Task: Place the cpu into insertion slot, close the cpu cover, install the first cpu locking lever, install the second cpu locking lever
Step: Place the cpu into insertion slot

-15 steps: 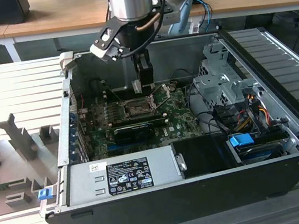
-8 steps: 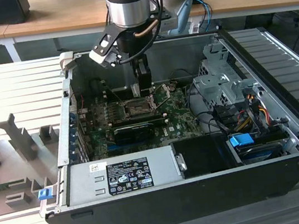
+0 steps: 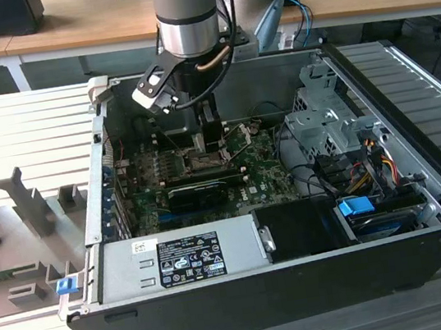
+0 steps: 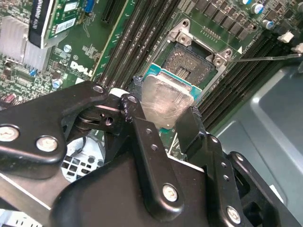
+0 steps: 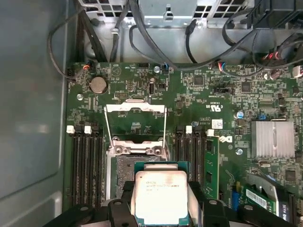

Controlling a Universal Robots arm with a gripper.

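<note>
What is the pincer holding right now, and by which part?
The pincer holds the cpu by two opposite side edges, with the metal top facing out, close to the uncovered insertion slot.

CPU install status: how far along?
Done: nothing seated yet; the square dark socket with silver rim is empty. In hand: the black gripper is shut on the small silver-topped square chip, near the socket. Left: seating it, closing the silver frame cover, which stands open, and both levers.

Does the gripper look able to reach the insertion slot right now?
Probably yes: the cpu cover is swung open, the insertion slot lies bare, and the gripper holds the cpu close by.
</note>
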